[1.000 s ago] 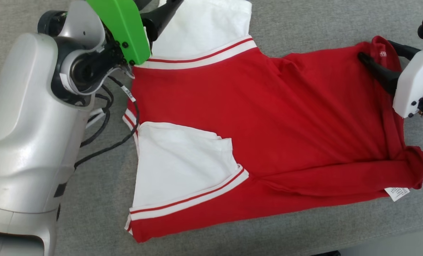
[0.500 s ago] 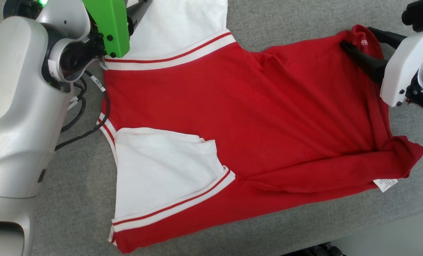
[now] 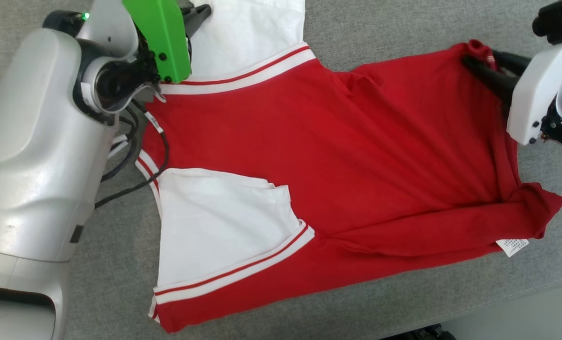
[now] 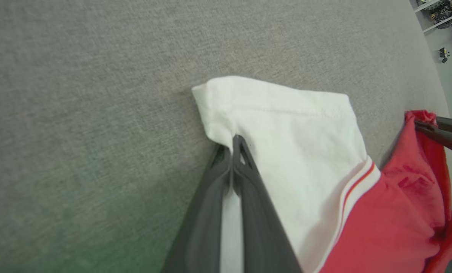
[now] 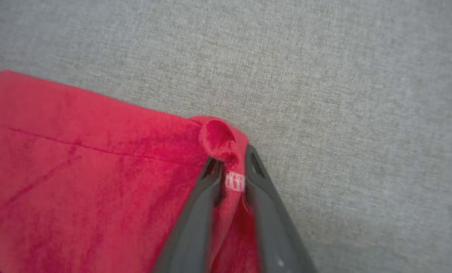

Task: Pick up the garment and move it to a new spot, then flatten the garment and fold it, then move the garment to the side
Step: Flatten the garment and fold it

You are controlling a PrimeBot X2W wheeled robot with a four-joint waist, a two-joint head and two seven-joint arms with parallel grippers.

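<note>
Garment, red with white sleeves, spread on grey table.
White sleeve edge is pinched by left gripper, fingers together; red hem corner is clamped between right gripper fingers.

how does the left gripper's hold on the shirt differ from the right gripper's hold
The left gripper pinches the garment at its white sleeve; the right gripper pinches its red corner. The left gripper's fingers meet almost flat on thin cloth; the right gripper's stand apart around a bunched roll and a small white tag. Both grip the same garment, which lies on the grey surface.
</note>
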